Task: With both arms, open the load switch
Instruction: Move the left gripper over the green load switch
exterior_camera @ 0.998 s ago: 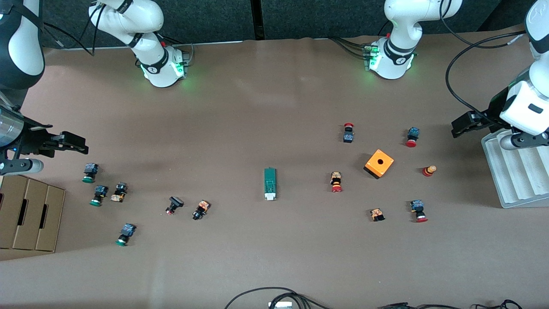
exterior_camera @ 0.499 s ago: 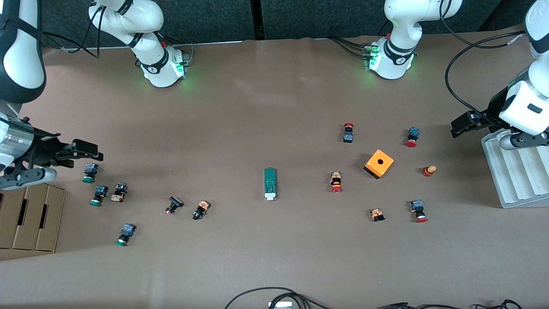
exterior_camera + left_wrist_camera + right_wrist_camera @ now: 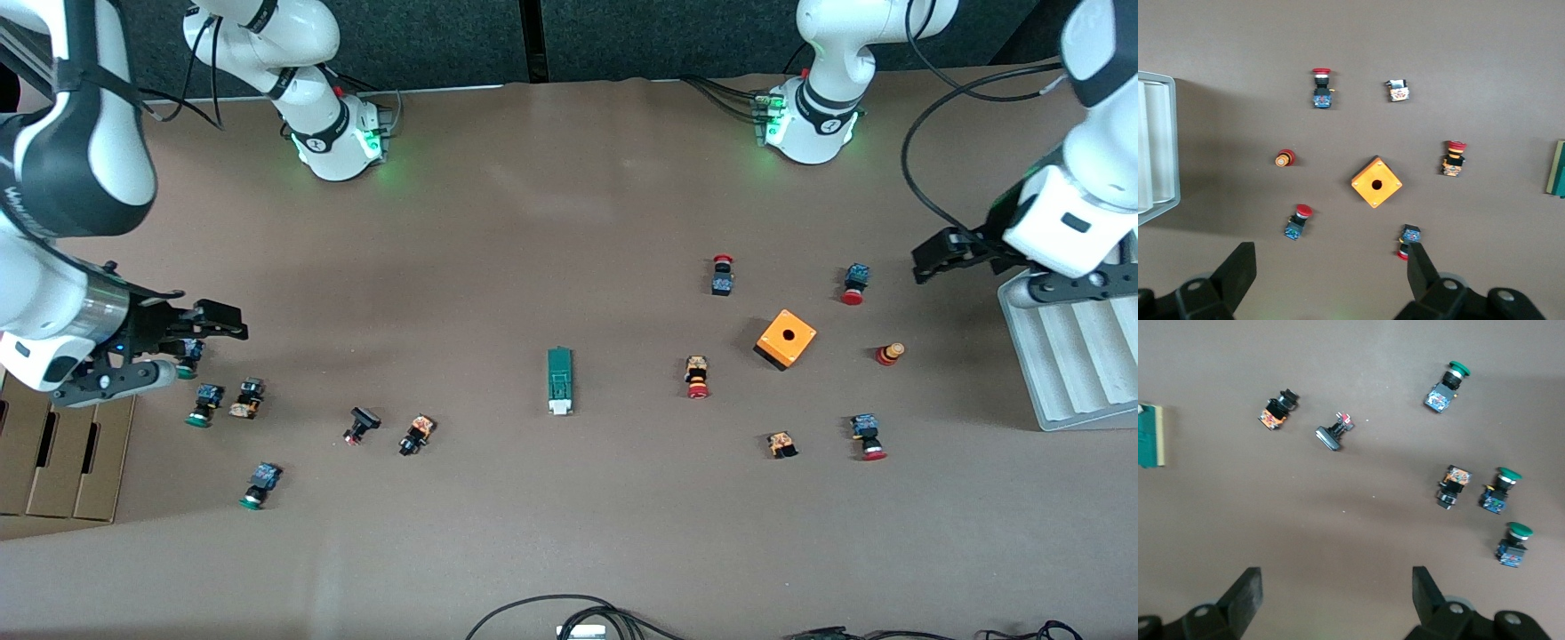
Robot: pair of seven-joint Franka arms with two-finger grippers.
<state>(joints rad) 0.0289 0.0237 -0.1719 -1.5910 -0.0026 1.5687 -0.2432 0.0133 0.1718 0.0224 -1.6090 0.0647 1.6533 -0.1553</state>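
The load switch [image 3: 559, 380], a narrow dark-green block with a white end, lies flat in the middle of the table; its edge also shows in the left wrist view [image 3: 1557, 168] and the right wrist view [image 3: 1151, 436]. My right gripper [image 3: 218, 320] is open in the air over the green-capped push buttons [image 3: 197, 402] at the right arm's end, holding nothing [image 3: 1336, 587]. My left gripper [image 3: 932, 254] is open in the air beside the grey tray [image 3: 1067, 356], over bare table near a red-capped button [image 3: 854, 283], also empty [image 3: 1331, 267].
An orange cube with a hole [image 3: 786, 339] and several red-capped buttons [image 3: 697, 377] lie toward the left arm's end. Cardboard boxes [image 3: 62, 440] sit at the right arm's end. Cables [image 3: 569, 613] lie at the table's near edge.
My right gripper has swung in toward the table's middle, now over the green-capped buttons. My left gripper has shifted slightly toward the middle. The load switch has not moved.
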